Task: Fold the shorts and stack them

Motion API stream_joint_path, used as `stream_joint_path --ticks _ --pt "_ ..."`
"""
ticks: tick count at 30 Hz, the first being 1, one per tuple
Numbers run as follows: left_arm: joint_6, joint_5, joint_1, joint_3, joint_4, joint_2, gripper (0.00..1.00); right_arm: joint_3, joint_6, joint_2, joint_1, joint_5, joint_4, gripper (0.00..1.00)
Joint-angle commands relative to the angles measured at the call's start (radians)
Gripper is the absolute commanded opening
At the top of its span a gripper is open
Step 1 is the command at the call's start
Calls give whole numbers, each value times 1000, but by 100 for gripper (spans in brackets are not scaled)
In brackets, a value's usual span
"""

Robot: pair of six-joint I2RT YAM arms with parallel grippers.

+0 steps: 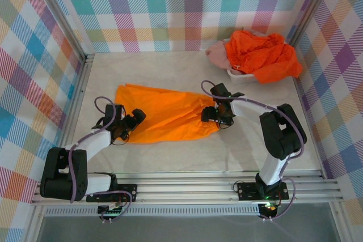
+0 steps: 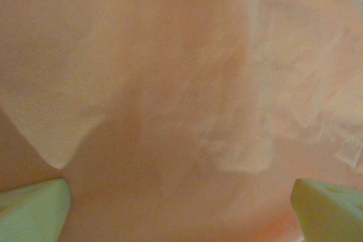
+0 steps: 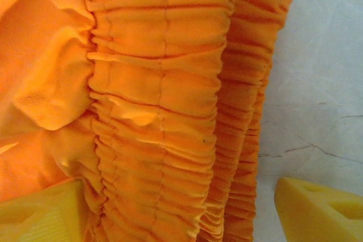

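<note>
orange cloth – the spread shorts [image 1: 164,114] lie flat on the worktop [image 1: 170,75], spanning the gap between the two pincers. the left pincer [image 1: 129,124] sits at their left end, fingers [image 2: 34,208] spread wide with cloth directly below. the right pincer [image 1: 214,114] sits at the opposite end, its fingers [image 3: 317,208] apart and straddling the gathered elastic waistband [image 3: 164,100], which is not yet pinched.

hazards, as judged:
- the waistband shows stacked layers; closing on the upper layer alone would leave the lower one behind and skew the fold.
- one finger of the right pincer stands over bare worktop, so a shallow bite may slip off the elastic.
- the left pincer has creased, loosely folded cloth under it, but it may still press without gathering any.
- uneven lift between the two ends would drag the cloth into wrinkles.

beyond the right pincer, a white basket [image 1: 235,73] holds more orange shorts [image 1: 264,55] and pink shorts [image 1: 216,55], hanging over its rim – these could snag.

the surface is pale and matt with faint cracks. checked fabric walls [image 1: 170,4] enclose it, and an aluminium rail [image 1: 187,182] runs along the near edge, by the arm bases.
</note>
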Motion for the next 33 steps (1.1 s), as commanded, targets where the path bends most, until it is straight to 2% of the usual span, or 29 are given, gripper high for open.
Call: stream_joint_path --ticks 1,5,9,12,17,27,33 --pt "27 -16 -11 -25 -13 20 100 1 14 -20 6 -67 28 85" --pt "27 -14 -10 -25 -7 27 100 -47 -3 -128 -1 -144 80 91" --pt "26 -9 -10 -27 2 34 100 -56 13 -191 -35 -161 63 99" --pt "24 -6 -10 -29 6 36 100 -39 53 -163 -69 -151 45 100" --pt "21 -3 -11 -29 3 18 100 -5 104 -81 -71 -113 44 100" --pt "30 -11 -11 -27 -13 0 100 24 124 37 -57 -143 112 88" --pt "30 -11 -10 -34 -3 16 100 33 111 66 -51 -143 122 66"
